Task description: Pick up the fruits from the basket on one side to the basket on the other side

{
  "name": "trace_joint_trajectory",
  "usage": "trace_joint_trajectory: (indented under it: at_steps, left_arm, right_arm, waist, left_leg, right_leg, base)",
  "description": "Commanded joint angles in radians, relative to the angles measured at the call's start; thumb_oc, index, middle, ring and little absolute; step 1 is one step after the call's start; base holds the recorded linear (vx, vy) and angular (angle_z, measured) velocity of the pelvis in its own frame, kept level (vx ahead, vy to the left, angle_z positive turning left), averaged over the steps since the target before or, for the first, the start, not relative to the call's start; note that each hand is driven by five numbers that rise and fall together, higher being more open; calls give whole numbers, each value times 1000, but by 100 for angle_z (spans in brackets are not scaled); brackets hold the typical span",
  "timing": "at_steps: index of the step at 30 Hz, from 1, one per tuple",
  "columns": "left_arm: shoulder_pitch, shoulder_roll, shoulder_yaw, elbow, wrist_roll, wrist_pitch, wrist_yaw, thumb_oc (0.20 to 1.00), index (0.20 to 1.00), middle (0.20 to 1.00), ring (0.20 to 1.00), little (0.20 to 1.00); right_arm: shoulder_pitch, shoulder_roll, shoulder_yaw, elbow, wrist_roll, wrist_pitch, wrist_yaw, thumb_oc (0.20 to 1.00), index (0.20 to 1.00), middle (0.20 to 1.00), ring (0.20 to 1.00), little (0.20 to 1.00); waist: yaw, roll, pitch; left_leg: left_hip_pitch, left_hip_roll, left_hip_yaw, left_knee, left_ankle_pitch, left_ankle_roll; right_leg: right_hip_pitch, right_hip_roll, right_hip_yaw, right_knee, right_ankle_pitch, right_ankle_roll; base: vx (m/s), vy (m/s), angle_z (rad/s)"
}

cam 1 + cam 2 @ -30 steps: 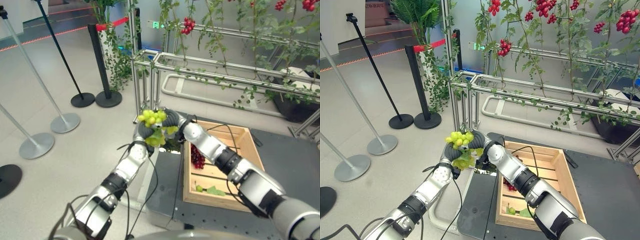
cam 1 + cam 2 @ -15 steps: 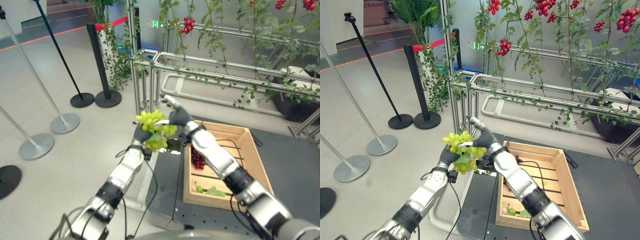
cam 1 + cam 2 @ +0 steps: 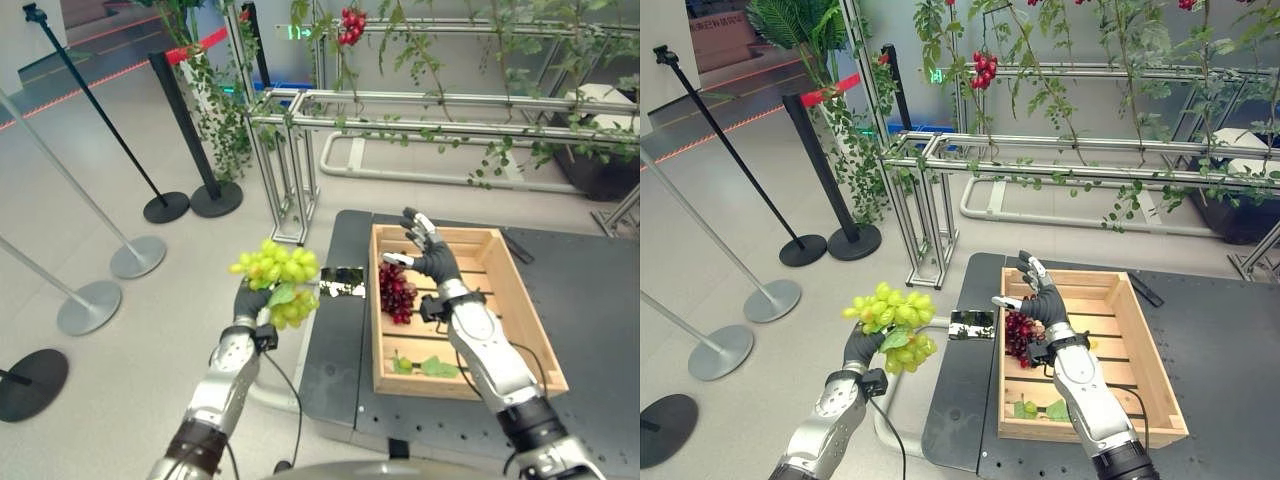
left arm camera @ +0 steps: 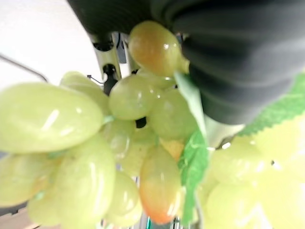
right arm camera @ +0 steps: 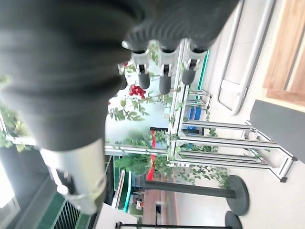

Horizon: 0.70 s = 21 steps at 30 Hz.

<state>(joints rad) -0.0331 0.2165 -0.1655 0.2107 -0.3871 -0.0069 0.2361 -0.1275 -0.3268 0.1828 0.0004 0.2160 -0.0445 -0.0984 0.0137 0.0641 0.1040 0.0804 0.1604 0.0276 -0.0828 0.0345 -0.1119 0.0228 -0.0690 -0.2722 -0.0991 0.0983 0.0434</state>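
Note:
A bunch of green grapes [image 3: 275, 278] with a leaf hangs over the floor, left of the table, and my left hand [image 3: 249, 301] is shut on it from below. Up close, the grapes [image 4: 95, 143] lie against that hand's dark cover [image 4: 238, 57]. My right hand [image 3: 430, 258] is open over the far left part of the wooden crate [image 3: 523, 305], holding nothing; its fingers [image 5: 162, 71] are straight. A bunch of red grapes [image 3: 397, 290] lies in the crate just below that hand. A green leaf [image 3: 428, 367] lies nearer the crate's front.
The crate sits on a dark table [image 3: 335, 340] with a small flat card [image 3: 342, 282] by its left edge. A metal frame [image 3: 300, 150] with vines stands behind. Stanchion posts with round bases [image 3: 137, 257] stand on the floor to the left.
My right hand let go of the green grapes, opened and drew back over the crate. The left hand keeps the bunch and has barely moved. The camera has shifted.

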Motion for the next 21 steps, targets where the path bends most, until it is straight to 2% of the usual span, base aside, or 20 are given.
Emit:
trace_joint_trajectory:
  at_steps: [1, 4, 5, 7, 8, 10, 11, 14, 15, 16, 17, 20, 21]
  left_arm:
    - [-31, 46, 51, -59, -59, -106, -36, 200, 200, 200, 200, 200]
    - [-8, 48, 72, -65, -66, -105, -52, 200, 200, 200, 200, 200]
    - [7, 45, 84, -76, -80, -113, -68, 200, 200, 200, 200, 200]
    - [12, 35, 96, -78, -89, -118, -73, 200, 200, 200, 200, 200]
    - [17, 32, 100, -77, -87, -123, -83, 200, 200, 200, 200, 200]
    - [16, 32, 100, -77, -87, -123, -83, 200, 200, 200, 200, 200]
    - [39, 26, 107, -83, -99, -125, -92, 200, 200, 200, 200, 200]
    - [65, 26, 116, -110, -104, -127, -92, 200, 200, 200, 200, 200]
    - [65, 28, 119, -118, -101, -131, -94, 200, 200, 200, 200, 200]
    - [66, 28, 120, -118, -101, -131, -93, 200, 200, 200, 200, 200]
    - [68, 29, 123, -118, -102, -132, -98, 200, 200, 200, 200, 200]
    - [79, 30, 142, -135, -90, -135, -95, 200, 200, 200, 200, 200]
    - [79, 31, 142, -136, -90, -134, -95, 200, 200, 200, 200, 200]
  right_arm:
    - [7, 25, -60, -105, 66, -84, 17, 1000, 1000, 1000, 1000, 1000]
    - [29, 29, -68, -102, 69, -85, 21, 1000, 1000, 1000, 1000, 1000]
    - [43, 26, -79, -99, 77, -90, 29, 1000, 1000, 1000, 1000, 1000]
    - [53, 25, -99, -99, 71, -96, 22, 1000, 1000, 1000, 1000, 1000]
    - [59, 27, -110, -93, 64, -103, 12, 1000, 1000, 1000, 1000, 1000]
    - [59, 27, -110, -93, 64, -104, 12, 1000, 1000, 1000, 1000, 1000]
    - [75, 29, -118, -88, 58, -106, 7, 1000, 1000, 1000, 1000, 1000]
    - [87, 29, -122, -82, 61, -107, 9, 1000, 1000, 1000, 1000, 1000]
    - [83, 25, -129, -73, 63, -108, 3, 1000, 1000, 1000, 1000, 1000]
    - [82, 26, -129, -73, 63, -108, 3, 1000, 1000, 1000, 1000, 1000]
    - [84, 26, -132, -70, 64, -107, 3, 1000, 1000, 1000, 1000, 1000]
    - [91, 24, -154, -63, 80, -107, -1, 1000, 1000, 1000, 1000, 1000]
    - [91, 24, -153, -62, 80, -107, -1, 1000, 1000, 1000, 1000, 1000]
  waist:
    - [-10, -40, -3]
    - [-5, -34, 7]
    - [2, -28, 27]
    - [5, -27, 48]
    - [-1, -26, 51]
    - [-2, -25, 47]
    - [-7, -22, 49]
    - [-20, -28, 47]
    - [-26, -41, 41]
    - [-27, -40, 42]
    - [-29, -39, 32]
    - [-38, -44, 17]
    - [-39, -42, 18]
  left_leg:
    - [-128, 10, -28, 107, 15, -38]
    - [-142, 21, -37, 100, 43, -50]
    - [-187, 32, -45, 96, 88, -66]
    - [-236, 33, -5, 115, 108, -55]
    - [-249, 38, 55, 150, 89, -38]
    - [-256, 37, 53, 150, 93, -36]
    - [-227, 49, 91, 172, 59, -32]
    - [-180, 75, 126, 228, -16, -30]
    - [-152, 87, 148, 293, -77, -25]
    - [-155, 88, 146, 300, -81, -24]
    - [-125, 93, 140, 300, -125, -33]
    - [-60, 104, 143, 428, -187, -42]
    - [-64, 107, 140, 438, -193, -42]
  right_leg:
    - [114, -27, -57, 49, -216, 37]
    - [112, -10, -69, 37, -214, 28]
    - [102, -5, -89, 27, -209, 25]
    - [86, -17, -118, 25, -202, 23]
    - [65, -30, -149, 36, -199, 25]
    - [59, -30, -151, 36, -195, 25]
    - [56, -43, -169, 43, -188, 28]
    - [39, -75, -208, 63, -177, 29]
    - [27, -102, -246, 85, -173, 27]
    - [28, -102, -247, 87, -174, 27]
    - [32, -101, -244, 89, -188, 31]
    - [10, -132, -312, 126, -176, 25]
    - [11, -131, -313, 128, -178, 25]
  base:
    - [-92, -104, 7]
    - [-86, -69, 8]
    - [-166, -20, 7]
    - [-248, -13, 29]
    - [-188, -5, 47]
    - [-72, 16, 54]
    - [-71, 56, 40]
    - [-148, 102, 23]
    - [-177, 99, 37]
    - [-77, 74, 45]
    - [-8, 64, 64]
    - [-149, 181, 51]
    - [-153, 225, 43]
